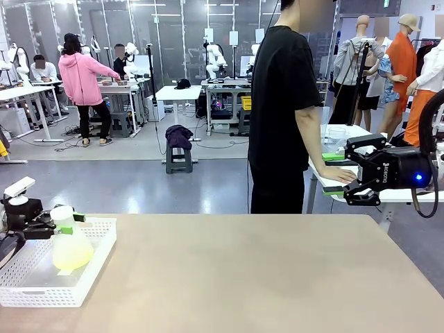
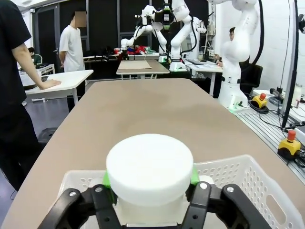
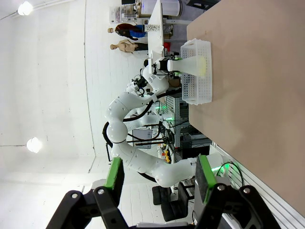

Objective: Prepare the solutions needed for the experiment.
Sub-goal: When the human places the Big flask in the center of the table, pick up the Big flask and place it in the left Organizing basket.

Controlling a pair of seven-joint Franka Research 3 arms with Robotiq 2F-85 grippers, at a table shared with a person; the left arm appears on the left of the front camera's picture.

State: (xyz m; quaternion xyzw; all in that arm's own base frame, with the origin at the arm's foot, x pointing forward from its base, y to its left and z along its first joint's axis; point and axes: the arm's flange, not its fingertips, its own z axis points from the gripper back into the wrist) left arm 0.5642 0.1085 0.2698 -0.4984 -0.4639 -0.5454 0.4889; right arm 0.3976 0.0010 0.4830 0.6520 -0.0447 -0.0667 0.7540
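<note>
A frosted conical flask (image 1: 71,251) holding a little pale yellow-green solution stands upright in the white mesh basket (image 1: 104,243) at the table's left front. My left gripper (image 1: 71,222) is at its neck, just under the white cap (image 2: 149,167). The green pads (image 2: 194,175) sit a little wider than the cap on either side, so the jaws look open around the neck. My right gripper (image 1: 334,173) hangs open and empty in the air at the right, past the table's far right corner. The right wrist view looks across the table to the flask (image 3: 198,64) and the basket (image 3: 198,90).
A person in black (image 1: 281,118) stands at the far side of the table, with one hand (image 1: 338,175) resting on a white table behind. The wide tan tabletop (image 1: 250,277) stretches from the basket to the right edge.
</note>
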